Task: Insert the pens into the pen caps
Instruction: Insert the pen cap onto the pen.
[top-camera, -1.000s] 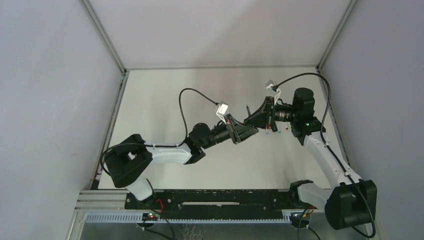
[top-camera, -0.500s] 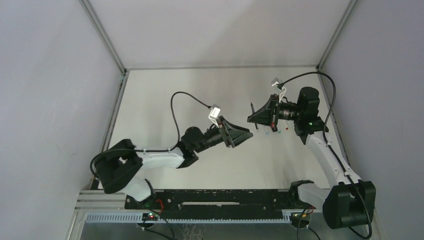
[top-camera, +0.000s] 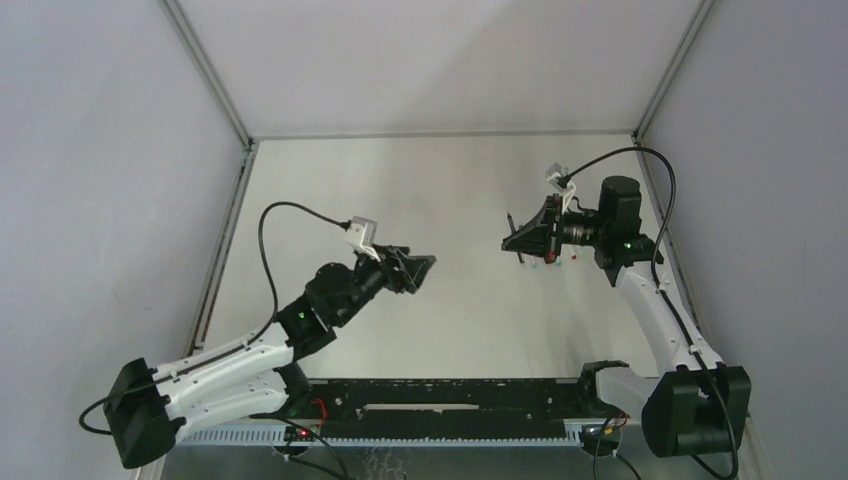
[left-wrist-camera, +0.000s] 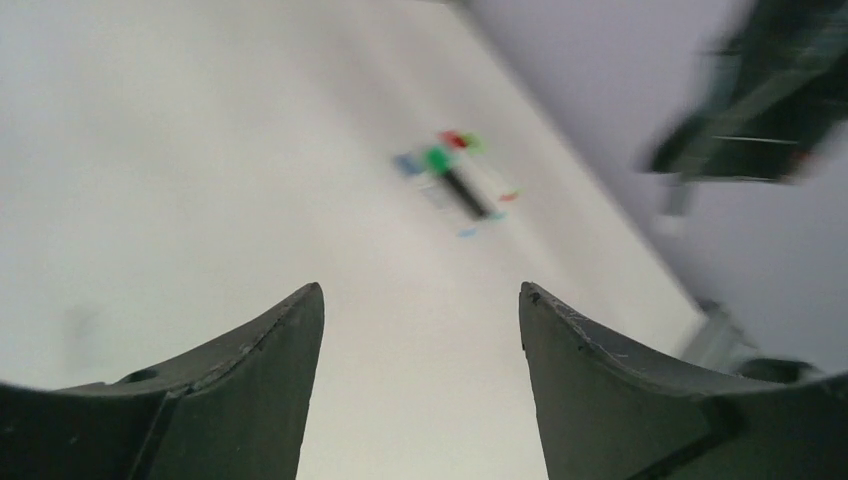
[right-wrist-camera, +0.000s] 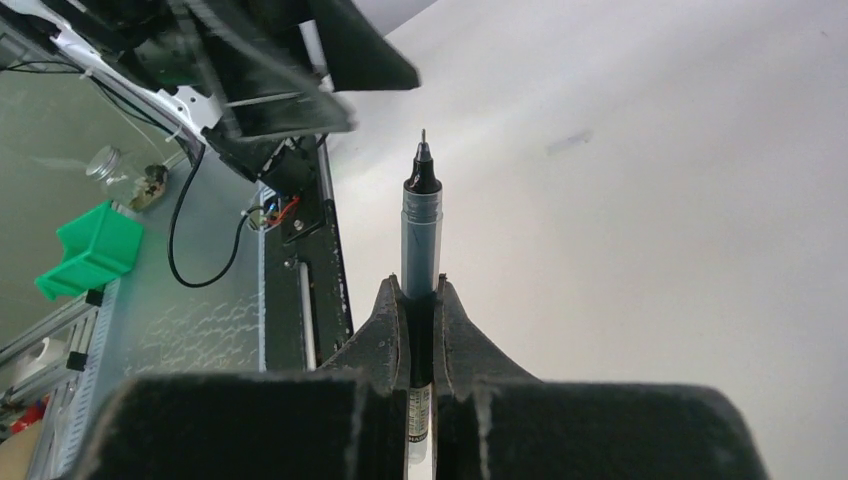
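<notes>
My right gripper (right-wrist-camera: 421, 282) is shut on a thin black pen (right-wrist-camera: 420, 220), whose bare fine tip points away from the jaws. From above, this pen (top-camera: 511, 226) sticks out of the right gripper (top-camera: 520, 240), above the table's right side. A blurred cluster of pens and pen caps (left-wrist-camera: 455, 180) lies on the table, with green, red and blue bits showing. The overhead camera shows only small coloured specks (top-camera: 556, 259) of it under the right gripper. My left gripper (left-wrist-camera: 420, 290) is open and empty, left of centre (top-camera: 425, 265), well apart from the pen.
The left arm (right-wrist-camera: 270, 70) shows blurred at the top left of the right wrist view. A green bin (right-wrist-camera: 95, 245) sits off the table beyond the black base rail (right-wrist-camera: 300, 290). Grey walls (top-camera: 120, 150) enclose the white table (top-camera: 400, 180) on three sides.
The left gripper has opened and drawn back to the left, away from the right gripper. The right gripper has kept its hold on the black pen and shifted slightly right.
</notes>
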